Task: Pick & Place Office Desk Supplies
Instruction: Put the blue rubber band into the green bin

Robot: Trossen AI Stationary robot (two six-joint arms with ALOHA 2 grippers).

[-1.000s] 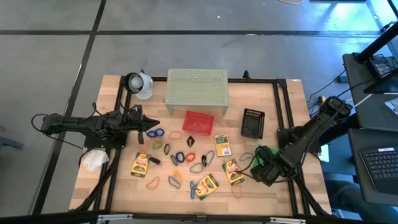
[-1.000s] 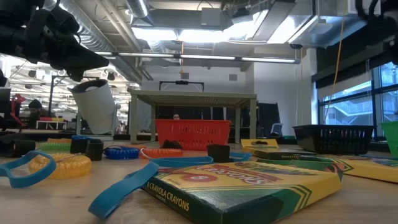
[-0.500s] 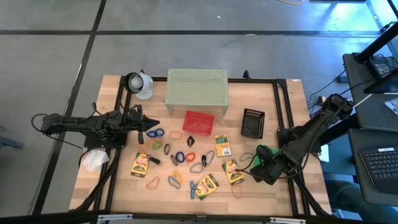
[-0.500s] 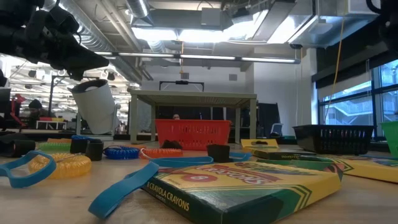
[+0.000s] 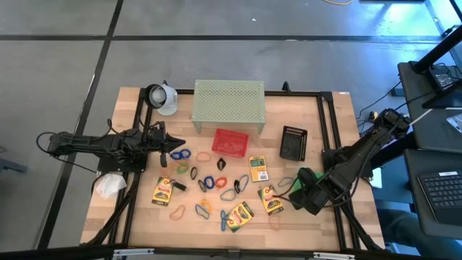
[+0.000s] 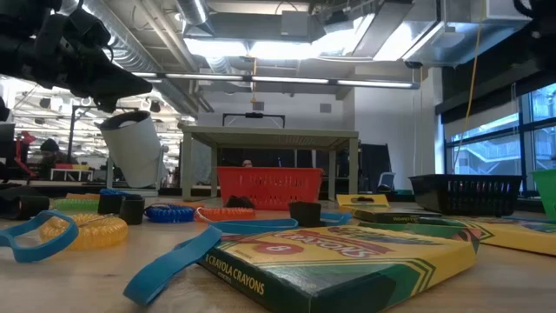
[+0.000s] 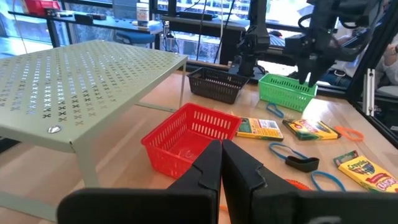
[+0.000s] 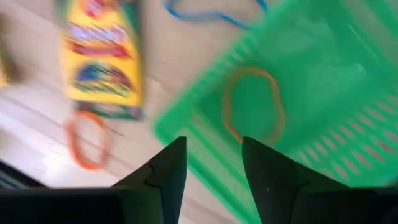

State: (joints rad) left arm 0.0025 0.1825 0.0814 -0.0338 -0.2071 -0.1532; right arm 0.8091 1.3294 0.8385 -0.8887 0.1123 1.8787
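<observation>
Slightly drawn back since a second ago, the right claw (image 8: 213,163) hangs open and empty above the green basket (image 8: 348,93) holding an orange loop (image 8: 252,102); it should be lifted clear before another counter loop (image 8: 85,140) is sought, while the left claw (image 7: 221,163) waits shut.

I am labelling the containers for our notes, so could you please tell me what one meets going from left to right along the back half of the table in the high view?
White cup → pale green perforated shelf → red basket → black basket.
</observation>
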